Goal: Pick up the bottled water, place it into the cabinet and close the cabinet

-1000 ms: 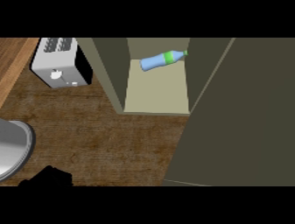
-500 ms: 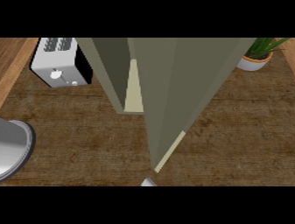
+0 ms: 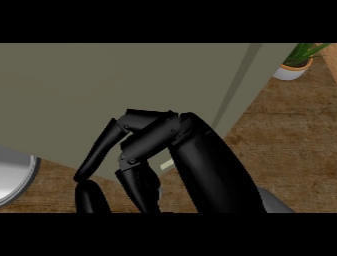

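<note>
Bottle: hidden, probably behind the door | cabinet door (image 3: 112, 95): fills upper left | right hand (image 3: 163, 150): black fingers bent against the door's lower edge, holding nothing | plant (image 3: 298, 62): top right | silver container (image 3: 5, 180): left edge

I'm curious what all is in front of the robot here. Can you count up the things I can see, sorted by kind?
Cabinets: 1, the big olive-grey cabinet
Potted plants: 1, the potted plant at upper right
Silver containers: 1, the silver container at the left edge
Robot hands: 1, a black hand against the cabinet; which hand is unclear
Total: 4
</note>
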`<state>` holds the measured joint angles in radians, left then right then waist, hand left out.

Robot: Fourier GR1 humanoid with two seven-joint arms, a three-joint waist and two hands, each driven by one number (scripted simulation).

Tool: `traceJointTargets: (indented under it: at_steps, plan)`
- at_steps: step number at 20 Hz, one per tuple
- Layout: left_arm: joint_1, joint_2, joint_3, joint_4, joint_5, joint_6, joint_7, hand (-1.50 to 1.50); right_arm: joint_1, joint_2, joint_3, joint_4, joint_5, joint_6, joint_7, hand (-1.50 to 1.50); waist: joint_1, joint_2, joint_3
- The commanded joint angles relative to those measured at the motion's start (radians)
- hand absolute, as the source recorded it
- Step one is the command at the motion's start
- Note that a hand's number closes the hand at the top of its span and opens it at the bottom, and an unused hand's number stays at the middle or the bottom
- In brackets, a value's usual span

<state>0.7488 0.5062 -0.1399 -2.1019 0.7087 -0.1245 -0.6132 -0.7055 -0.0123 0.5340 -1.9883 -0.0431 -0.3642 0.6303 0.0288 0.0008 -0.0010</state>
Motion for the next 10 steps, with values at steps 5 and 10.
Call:
traceJointTargets:
  at_steps: [5,10]
  plan:
    - [0.127,-0.005,0.077,0.002,0.024,-0.127,-0.043,1.50,-0.114,0.012,-0.166,0.272,-0.094,0.105,-0.124,1.50,-0.004,-0.001,0.001]
    - [0.075,0.028,0.147,-0.045,0.098,-0.109,0.034,1.50,-0.231,0.012,-0.227,0.539,-0.141,0.140,-0.227,1.50,0.000,0.004,0.001]
